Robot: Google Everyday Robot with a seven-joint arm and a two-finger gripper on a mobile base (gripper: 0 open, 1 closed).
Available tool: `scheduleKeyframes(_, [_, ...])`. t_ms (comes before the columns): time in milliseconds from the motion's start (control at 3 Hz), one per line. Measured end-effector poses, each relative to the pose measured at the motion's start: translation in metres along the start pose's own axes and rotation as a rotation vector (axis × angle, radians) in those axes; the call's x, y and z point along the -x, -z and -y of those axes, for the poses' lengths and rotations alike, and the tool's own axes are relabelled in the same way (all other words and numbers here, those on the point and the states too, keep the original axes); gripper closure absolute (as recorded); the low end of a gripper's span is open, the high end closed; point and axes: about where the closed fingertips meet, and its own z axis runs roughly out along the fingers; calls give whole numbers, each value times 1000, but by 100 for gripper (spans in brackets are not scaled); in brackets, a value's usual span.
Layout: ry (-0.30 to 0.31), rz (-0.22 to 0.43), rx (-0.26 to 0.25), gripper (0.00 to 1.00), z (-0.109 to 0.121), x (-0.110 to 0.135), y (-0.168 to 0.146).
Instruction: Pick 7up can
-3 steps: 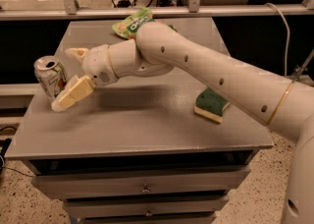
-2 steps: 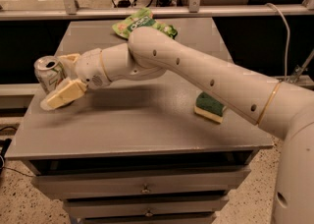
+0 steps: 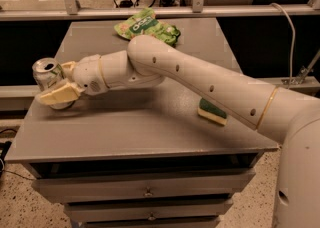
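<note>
By the table (image 3: pixel 150 127) left edge, gripper (image 3: pixel 54 82) seemingly flanks 7up can (image 3: pixel 45 68).

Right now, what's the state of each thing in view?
gripper, around the 7up can at the table's left edge in view; grip not confirmable.
7up can, upright.
green snack bag, lying crumpled at the far edge.
sponge, lying flat, green side up, untouched.
drawers, shut.

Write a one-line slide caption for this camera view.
Robot claw at the 7up can by the left edge of the table; green snack bag at the back, green sponge on the right.
</note>
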Motion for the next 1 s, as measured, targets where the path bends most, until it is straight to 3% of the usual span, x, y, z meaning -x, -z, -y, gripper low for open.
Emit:
scheduleKeyframes(333, [13,13,-37,88,10,5,14])
scheduleKeyframes(667, [55,17,-111,100,28,21,52])
scheduleKeyframes(1000, [105,54,-198,100,52,40,102])
